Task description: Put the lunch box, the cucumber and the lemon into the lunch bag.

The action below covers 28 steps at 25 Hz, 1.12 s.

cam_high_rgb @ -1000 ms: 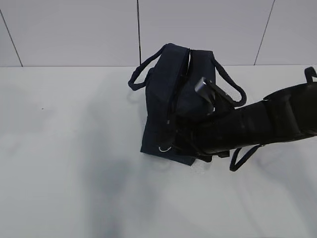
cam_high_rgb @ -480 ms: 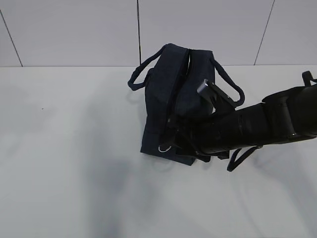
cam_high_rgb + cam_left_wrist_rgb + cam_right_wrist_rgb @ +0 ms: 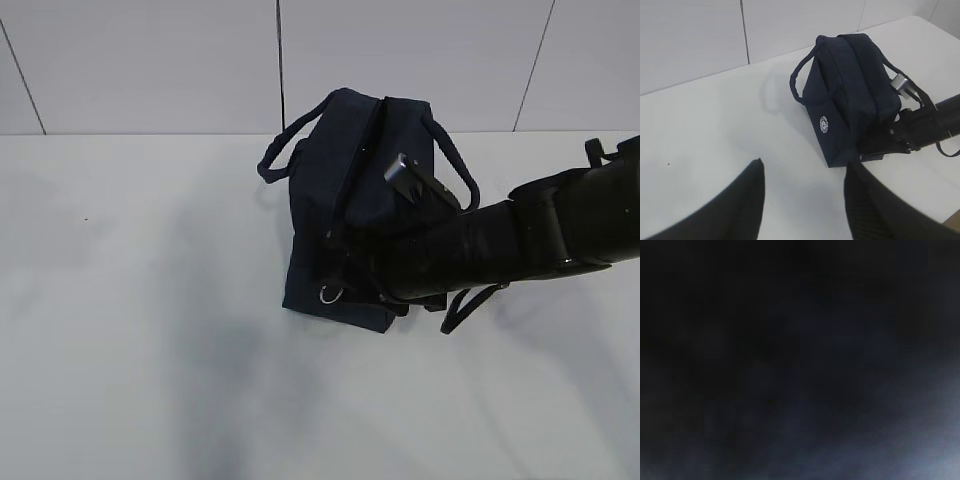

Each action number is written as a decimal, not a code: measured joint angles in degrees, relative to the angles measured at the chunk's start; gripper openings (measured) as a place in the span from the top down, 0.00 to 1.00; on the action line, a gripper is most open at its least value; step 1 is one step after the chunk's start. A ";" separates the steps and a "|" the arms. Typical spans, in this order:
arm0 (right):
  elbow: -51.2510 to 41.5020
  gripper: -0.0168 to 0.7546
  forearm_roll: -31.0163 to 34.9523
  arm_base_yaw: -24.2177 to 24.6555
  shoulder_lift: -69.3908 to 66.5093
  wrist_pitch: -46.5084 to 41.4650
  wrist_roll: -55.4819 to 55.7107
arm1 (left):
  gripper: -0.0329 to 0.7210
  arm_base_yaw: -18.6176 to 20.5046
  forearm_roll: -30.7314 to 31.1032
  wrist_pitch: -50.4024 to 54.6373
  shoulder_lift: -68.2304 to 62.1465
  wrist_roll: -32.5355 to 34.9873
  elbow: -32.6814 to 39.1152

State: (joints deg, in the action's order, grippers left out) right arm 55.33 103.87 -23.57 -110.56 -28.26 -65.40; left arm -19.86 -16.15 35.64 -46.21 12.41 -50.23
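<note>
The dark navy lunch bag (image 3: 330, 190) stands on the white table, its top zipper line running toward me, with the metal ring pull (image 3: 332, 294) at its near end. It also shows in the left wrist view (image 3: 850, 100) with its round white logo (image 3: 824, 124). My right gripper (image 3: 362, 275) is pressed against the bag's near end beside the ring pull; its jaws merge with the dark fabric, and the right wrist view is all dark. My left gripper (image 3: 802, 200) is open and empty above bare table. The lunch box, cucumber and lemon are out of view.
The bag's two loop handles (image 3: 278, 152) (image 3: 458, 170) hang to either side. My right arm (image 3: 540, 235) reaches in from the right edge with a loose cable loop (image 3: 462, 305) under it. A tiled wall (image 3: 150, 60) stands behind the table.
My right arm has lowered a little and shifted left along the bag's near end. The light slit at the far end of the zipper has narrowed. The bag has barely shifted.
</note>
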 joint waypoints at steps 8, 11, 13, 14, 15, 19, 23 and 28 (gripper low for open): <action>0.10 0.69 0.00 0.00 -0.35 0.93 0.10 | 0.47 0.00 0.00 0.48 0.00 0.00 0.00; 0.10 0.83 0.00 -0.09 -0.35 1.32 -0.16 | 0.47 0.00 0.00 0.48 0.00 0.00 0.00; 0.10 0.92 0.00 -0.09 -0.35 1.42 -0.64 | 0.47 0.00 0.00 0.48 0.00 0.00 0.00; 0.10 0.95 0.00 -0.09 -0.35 1.42 -1.01 | 0.47 0.00 0.00 0.48 0.00 0.00 0.00; 0.10 0.97 0.00 -0.09 -0.35 1.42 -1.30 | 0.47 0.00 0.00 0.48 0.00 0.00 0.00; 0.10 0.98 0.00 -0.09 -0.35 1.52 -1.73 | 0.47 0.00 0.00 0.53 0.00 0.00 0.00; 0.10 0.98 0.00 -0.09 -0.35 1.10 -1.87 | 0.47 0.00 0.00 0.53 0.00 0.00 0.00; 0.10 0.98 -5.21 -0.09 0.79 0.15 0.08 | 0.47 0.00 0.00 0.61 0.00 0.00 0.00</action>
State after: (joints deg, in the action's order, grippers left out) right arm 55.43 98.66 -23.67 -109.76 -28.11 -65.32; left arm -19.86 -16.15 36.25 -46.21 12.41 -50.23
